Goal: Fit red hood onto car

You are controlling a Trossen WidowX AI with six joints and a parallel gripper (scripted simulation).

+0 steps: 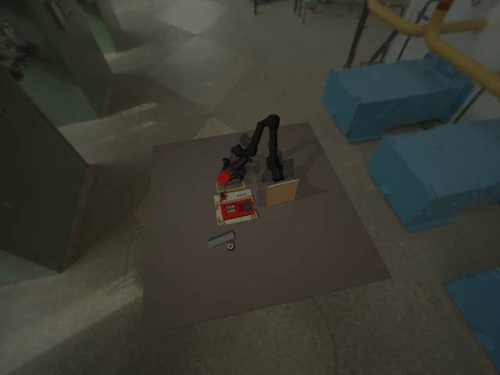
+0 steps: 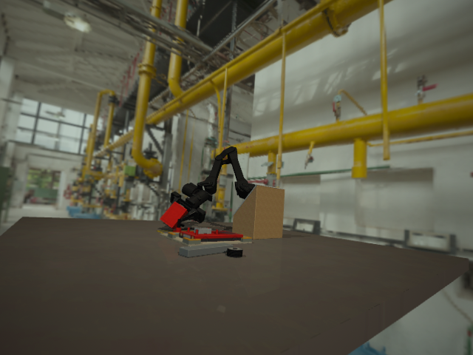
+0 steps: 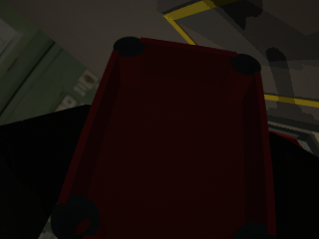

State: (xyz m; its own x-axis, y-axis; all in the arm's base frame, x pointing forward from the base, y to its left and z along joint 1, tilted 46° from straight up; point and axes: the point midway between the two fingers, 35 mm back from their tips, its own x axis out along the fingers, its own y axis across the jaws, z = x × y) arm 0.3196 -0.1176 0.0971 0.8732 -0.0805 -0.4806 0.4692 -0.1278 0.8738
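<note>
The red hood (image 1: 223, 176) (image 2: 174, 214) (image 3: 174, 144) is held tilted in the air, above and behind the jig. In the wrist view its hollow underside and dark corner bosses face the camera. My gripper (image 1: 230, 173) (image 2: 185, 217) is shut on the hood, its dark fingers at the hood's two long sides. The red chassis (image 1: 240, 213) (image 2: 225, 235) sits in the pale jig (image 1: 235, 221) with orange corner brackets. The grey engine block (image 1: 230, 208) (image 2: 203, 231) is on its deck. The pegs are too small to make out one by one.
A yellow outlined rectangle (image 1: 230, 190) lies behind the jig. A small red part (image 1: 223, 197) stands at the jig's back left. A wooden block (image 1: 281, 192) (image 2: 268, 211) stands right of the jig. A grey bar (image 1: 220, 239) (image 2: 202, 250) and a black wheel (image 1: 230, 246) (image 2: 234, 252) lie in front.
</note>
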